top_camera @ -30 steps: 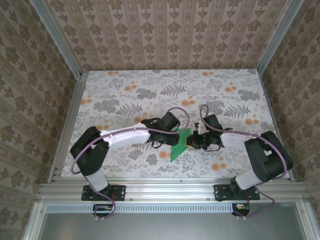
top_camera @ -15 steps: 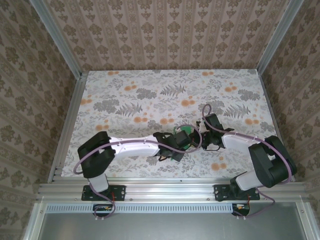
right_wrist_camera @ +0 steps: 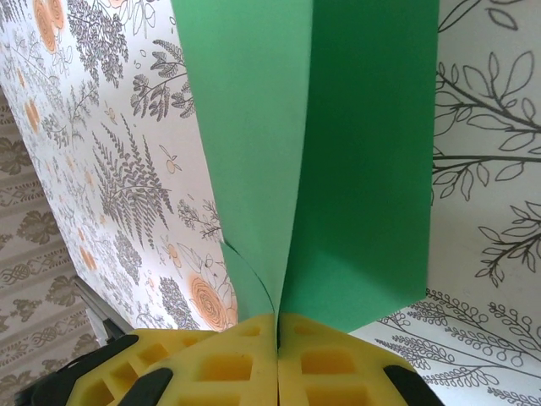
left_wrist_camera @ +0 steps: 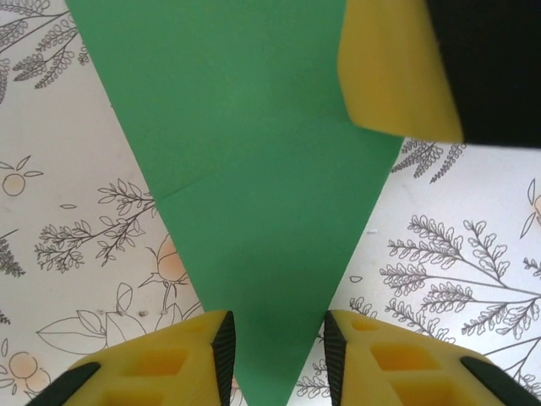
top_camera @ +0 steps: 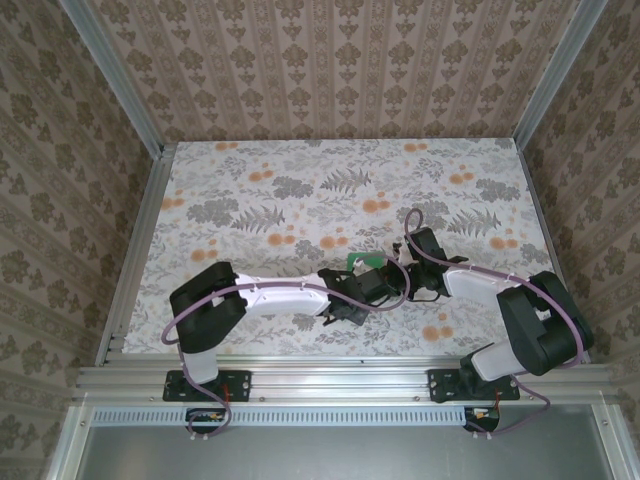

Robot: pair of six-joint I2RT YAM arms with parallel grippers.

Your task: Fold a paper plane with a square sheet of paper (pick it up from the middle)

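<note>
Left end effector (left_wrist_camera: 275, 359) advanced, green paper (left_wrist_camera: 254, 152) folded, creased

The left arm (top_camera: 280, 292) and right arm (top_camera: 478, 281) wear glossy white shells between chunky black joints, thin purple cables (top_camera: 406, 222) looping off them, black bases (top_camera: 207, 384) bolted at six o'clock, and fingers (left_wrist_camera: 161, 364) of yellow, cell-moulded blocks edged in black.

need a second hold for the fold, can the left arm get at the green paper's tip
Probably yes: the left gripper is open, the green paper's pointed tip lies between its fingers, nothing blocking. The right gripper is shut on its fold, away from that tip.
</note>
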